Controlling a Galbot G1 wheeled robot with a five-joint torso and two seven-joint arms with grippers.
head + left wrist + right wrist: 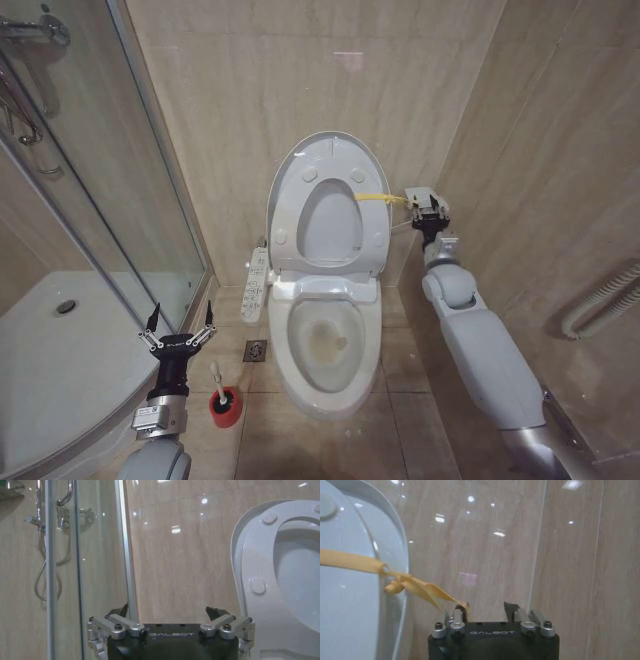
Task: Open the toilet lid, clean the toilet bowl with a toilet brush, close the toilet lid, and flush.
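The left gripper [178, 325] hovers low beside the shower enclosure [60, 330], jaws spread wide and holding nothing, just to the left of the toilet brush [222, 392], which stands in its red holder [226, 410] on the floor tiles between the shower and the toilet. So the brush looks untouched, and the scrubbing has not begun. To the right of it the white control panel [256, 283] runs along the toilet's side, and then the toilet bowl [326, 338] lies open with a yellowish-brown stain inside. Above it the ring seat [330, 240] and the toilet lid [322, 150] both stand upright against the wall, so the opening step is done. Farther right, the yellow strap [375, 197] tied to the seat runs to the right gripper [425, 205], raised beside the lid; in the right wrist view the strap's end lies at one finger, jaws narrowly parted, though whether they pinch it I cannot tell. Left to do, by my reading: cleaning, closing, flushing.
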